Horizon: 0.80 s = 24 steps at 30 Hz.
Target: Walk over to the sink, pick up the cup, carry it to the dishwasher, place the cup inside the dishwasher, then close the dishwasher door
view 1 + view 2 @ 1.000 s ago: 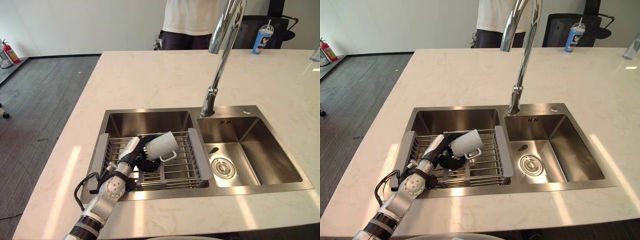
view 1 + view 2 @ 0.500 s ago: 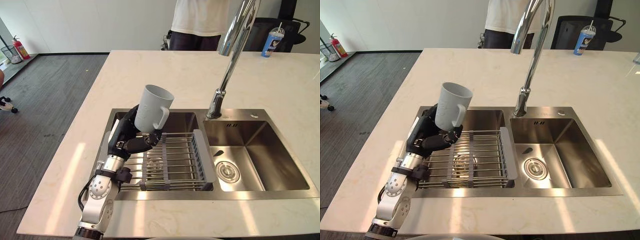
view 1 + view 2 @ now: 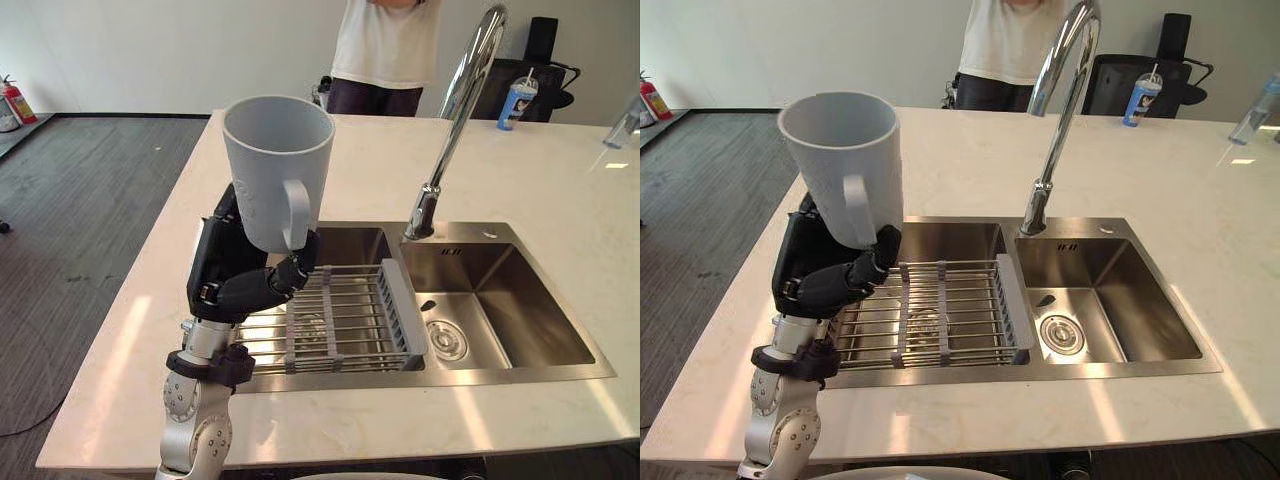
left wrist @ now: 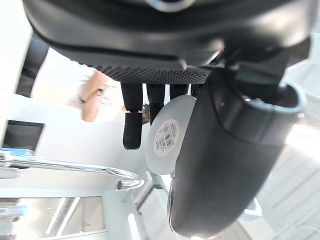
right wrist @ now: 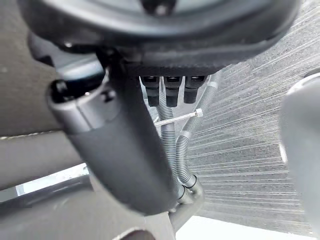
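One grey cup [image 3: 277,170] is in play, held high in the left hand [image 3: 235,275], whose fingers and thumb are curled round its lower body. The cup stands upright with its mouth up and its long axis close to vertical. Its single handle faces the near side, and in the left wrist view its round base with a sticker [image 4: 167,135] shows past the fingers [image 4: 131,132]. It hangs well above the left near corner of the sink [image 3: 500,235], over the left end of the rack [image 3: 340,320]. The sink has two basins: the left one is spanned by that one wire rack, and the right one has a round drain [image 3: 447,340]. One tall curved tap [image 3: 455,110] rises at the far rim between the basins, to the right of the cup and well apart from it. The pale countertop [image 3: 560,170] spreads broad to the far side and the right. Its left edge runs just left of the hand, and past that edge lies grey floor [image 3: 90,200]. At the far edge stand one person [image 3: 385,50] and one drink cup with a straw [image 3: 517,100]. One fire extinguisher [image 3: 12,100] sits far left. The right hand [image 5: 125,150] shows in its own wrist view over ribbed grey flooring; whether it is spread or closed I cannot tell.
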Motion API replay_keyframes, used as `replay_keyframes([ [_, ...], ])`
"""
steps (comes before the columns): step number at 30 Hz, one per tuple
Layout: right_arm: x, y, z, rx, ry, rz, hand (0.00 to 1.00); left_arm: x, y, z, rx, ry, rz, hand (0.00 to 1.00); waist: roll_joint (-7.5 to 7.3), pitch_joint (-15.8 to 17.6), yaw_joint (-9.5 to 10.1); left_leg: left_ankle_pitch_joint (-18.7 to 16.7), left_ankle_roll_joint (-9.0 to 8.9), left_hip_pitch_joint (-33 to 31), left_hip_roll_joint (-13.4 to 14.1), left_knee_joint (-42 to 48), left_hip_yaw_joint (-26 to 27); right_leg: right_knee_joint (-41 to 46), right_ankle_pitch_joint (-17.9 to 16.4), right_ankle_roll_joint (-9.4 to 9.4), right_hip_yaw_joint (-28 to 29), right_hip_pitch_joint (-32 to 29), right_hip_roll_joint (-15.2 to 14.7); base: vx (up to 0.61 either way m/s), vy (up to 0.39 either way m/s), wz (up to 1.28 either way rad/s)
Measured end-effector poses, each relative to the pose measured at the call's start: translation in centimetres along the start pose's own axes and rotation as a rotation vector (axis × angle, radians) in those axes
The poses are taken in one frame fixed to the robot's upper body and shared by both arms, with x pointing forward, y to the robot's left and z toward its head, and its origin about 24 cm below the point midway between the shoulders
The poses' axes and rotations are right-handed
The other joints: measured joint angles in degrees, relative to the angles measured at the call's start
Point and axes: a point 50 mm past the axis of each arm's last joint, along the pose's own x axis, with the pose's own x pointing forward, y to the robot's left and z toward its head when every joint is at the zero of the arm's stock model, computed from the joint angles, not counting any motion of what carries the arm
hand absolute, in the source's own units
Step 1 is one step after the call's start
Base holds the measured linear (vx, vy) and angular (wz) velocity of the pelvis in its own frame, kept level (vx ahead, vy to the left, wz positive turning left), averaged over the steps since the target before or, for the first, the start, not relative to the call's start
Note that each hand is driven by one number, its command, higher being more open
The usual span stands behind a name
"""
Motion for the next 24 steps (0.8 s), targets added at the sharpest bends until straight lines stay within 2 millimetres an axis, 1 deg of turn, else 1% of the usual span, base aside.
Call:
replay_keyframes([
  [1,0.1,0.1,0.1,-0.004,-0.004,0.000,0.90,0.1,0.1,0.0,0.003,-0.006,0.009,0.30,-0.21,0.01,0.00,0.24,0.31,-0.29,-0.50,0.02,-0.03,5.73,-2.24,-0.22,-0.06,-1.28,-0.98,-0.10,0.028,0.03],
  [2,0.1,-0.1,0.2,-0.013,-0.005,-0.010,0.90,0.0,0.4,0.0,0.007,-0.008,0.040,0.30,-0.44,-0.14,0.09,0.66,0.59,-0.72,-1.41,0.42,-0.40,13.28,-3.95,0.76,-0.07,-0.95,-1.84,-0.02,-0.014,0.17],
  [3,0.2,-0.1,0.5,-0.036,-0.009,-0.006,0.90,-0.2,0.7,0.1,0.017,-0.018,0.068,0.30,-1.52,-0.72,0.52,0.83,0.46,-2.27,-2.61,2.74,-0.67,13.36,-4.49,1.13,-0.07,-0.34,-2.43,-0.01,-0.009,0.08],
  [4,0.4,-0.3,0.9,-0.052,-0.018,-0.004,0.90,-0.2,0.9,0.2,0.023,-0.024,0.085,0.30,-1.23,-0.87,0.95,0.93,0.74,-3.96,-2.66,4.23,-0.72,12.61,-4.49,1.17,-0.19,-1.40,-2.55,-0.08,0.011,-0.16],
  [5,0.6,-0.5,1.7,-0.061,-0.041,-0.017,0.90,-0.1,0.8,0.1,0.017,-0.030,0.096,0.30,-0.97,-1.01,3.05,1.20,1.54,-7.67,-3.52,5.12,-1.84,6.65,-3.75,2.41,0.58,-1.04,-1.94,-0.10,0.026,-0.33],
  [6,0.6,-0.8,2.0,-0.066,-0.051,-0.025,0.90,0.0,0.8,0.1,0.019,-0.036,0.089,0.30,-0.62,-1.20,4.07,1.96,1.84,-7.65,-4.65,3.23,-2.77,1.95,-3.69,2.56,1.51,0.28,-1.24,-0.13,0.092,-0.46],
  [7,0.8,-1.1,2.6,-0.077,-0.069,-0.033,0.90,0.1,0.7,0.3,0.025,-0.052,0.082,0.30,0.69,-1.44,4.80,2.66,2.95,-7.68,-4.40,1.65,-1.91,-4.68,-3.67,2.82,2.04,2.82,0.55,-0.09,0.104,-0.20],
  [8,1.4,-0.7,3.2,-0.069,-0.088,-0.025,0.90,0.5,1.0,0.1,0.035,-0.061,0.080,0.30,0.08,-0.42,4.33,2.67,3.28,-9.21,-4.65,3.33,-2.27,-8.20,-3.94,1.83,2.58,4.18,0.48,-0.11,0.105,-0.01],
  [9,1.7,-0.5,3.4,-0.061,-0.095,-0.027,0.90,0.6,1.2,-0.1,0.038,-0.049,0.081,0.30,0.13,0.28,4.01,2.54,3.48,-9.67,-4.46,4.55,-2.58,-9.48,-3.67,1.26,2.61,5.10,0.69,-0.17,0.010,0.24],
  [10,1.9,-0.3,3.5,-0.046,-0.097,-0.026,0.90,0.3,1.8,-1.0,0.035,-0.003,0.110,0.30,0.75,1.24,3.39,1.99,3.27,-10.18,-3.38,7.27,-3.21,-12.59,-2.40,-0.58,2.55,7.52,1.86,-0.18,-0.029,0.11],
  [12,2.3,0.2,3.8,-0.049,-0.107,-0.003,0.90,-0.1,2.1,-1.6,0.031,0.029,0.141,0.30,2.21,2.13,3.31,0.95,2.74,-10.96,-1.37,10.78,-3.78,-12.45,-1.73,-1.30,2.57,8.34,3.46,-0.27,-0.058,0.00],
  [13,2.5,0.6,4.0,-0.060,-0.112,0.025,0.90,-0.2,2.1,-1.5,0.033,0.031,0.143,0.30,2.89,2.50,3.33,0.83,2.56,-12.10,0.09,12.97,-4.38,-10.96,-1.69,-1.99,2.59,7.44,4.42,-0.37,-0.058,-0.01],
  [14,2.7,1.1,4.2,-0.068,-0.117,0.049,0.90,-0.3,1.9,-1.2,0.031,0.022,0.140,0.30,2.97,2.62,3.34,1.39,1.98,-12.90,0.52,12.89,-5.02,-9.17,-2.10,-3.08,2.54,5.92,4.31,-0.32,-0.038,0.06],
  [15,2.7,1.2,4.2,-0.066,-0.117,0.056,0.90,-0.4,1.8,-1.2,0.030,0.021,0.137,0.30,2.33,2.66,3.18,1.56,2.08,-12.89,0.38,12.81,-5.02,-8.64,-2.28,-3.95,2.15,5.08,3.78,-0.30,0.006,0.17],
  [16,2.7,1.2,4.2,-0.064,-0.119,0.056,0.90,-0.3,1.3,-0.9,0.023,0.012,0.120,0.30,2.17,2.93,2.90,-0.86,4.87,-14.40,1.74,20.02,-3.67,-8.28,-1.57,-4.10,1.03,4.63,3.14,-0.21,0.018,0.24],
  [17,2.5,1.1,4.0,-0.065,-0.114,0.053,0.90,-0.2,1.0,-0.7,0.020,0.001,0.104,0.30,2.10,2.94,2.94,-3.73,5.78,-14.29,3.26,26.15,-2.29,-8.33,-0.75,-3.69,0.04,4.76,2.27,-0.24,0.051,0.29],
  [18,2.5,1.1,4.0,-0.065,-0.114,0.053,0.90,0.0,0.8,-0.3,0.019,-0.016,0.088,0.30,2.00,2.92,2.71,-5.72,5.44,-13.20,5.03,30.33,-0.80,-8.44,0.25,-3.00,-0.70,4.86,1.28,-0.18,0.065,0.36],
  [19,2.3,0.9,4.0,-0.068,-0.120,0.048,0.90,0.1,0.5,0.0,0.016,-0.034,0.070,0.30,2.05,2.87,2.11,-6.99,4.59,-11.65,6.86,32.94,0.07,-8.74,0.96,-2.55,-2.02,5.09,0.19,-0.24,0.182,0.81],
  [20,1.6,0.5,3.7,-0.072,-0.125,0.031,0.90,0.4,-0.3,0.1,-0.004,-0.051,0.024,0.30,1.97,2.60,0.91,-8.03,2.57,-8.57,9.96,34.83,0.82,-9.44,2.24,-1.25,-5.02,5.68,-2.06,-0.21,0.279,1.11],
  [21,1.1,0.1,3.4,-0.075,-0.120,0.015,0.90,0.4,-0.8,-0.1,-0.023,-0.052,-0.004,0.30,2.18,1.73,0.32,-8.27,1.33,-7.04,11.74,34.65,0.70,-9.58,3.07,-0.12,-6.89,5.36,-3.50,-0.19,0.328,0.98],
  [22,1.0,0.0,3.3,-0.075,-0.119,0.012,0.90,0.4,-0.9,-0.1,-0.027,-0.052,-0.007,0.30,2.23,1.55,0.24,-8.32,1.11,-6.83,12.04,34.56,0.66,-9.58,3.20,0.06,-7.21,5.28,-3.75,-0.13,0.370,1.09],
  [23,0.5,-0.8,2.8,-0.081,-0.101,-0.018,0.90,0.4,-1.8,-0.8,-0.074,-0.048,-0.034,0.30,3.82,-0.22,-0.63,-8.19,-5.25,-4.19,12.93,28.63,-1.07,-9.34,4.41,2.03,-9.51,3.71,-5.16,-0.12,0.442,1.03],
  [24,0.5,-0.7,2.3,-0.070,-0.078,-0.023,0.90,0.2,-1.9,-1.3,-0.083,-0.031,-0.038,0.30,4.04,-1.61,-1.16,-10.89,-6.90,-3.10,9.14,19.32,-1.24,-9.82,4.98,1.88,-9.72,2.19,-6.40,-0.10,0.431,1.20],
])
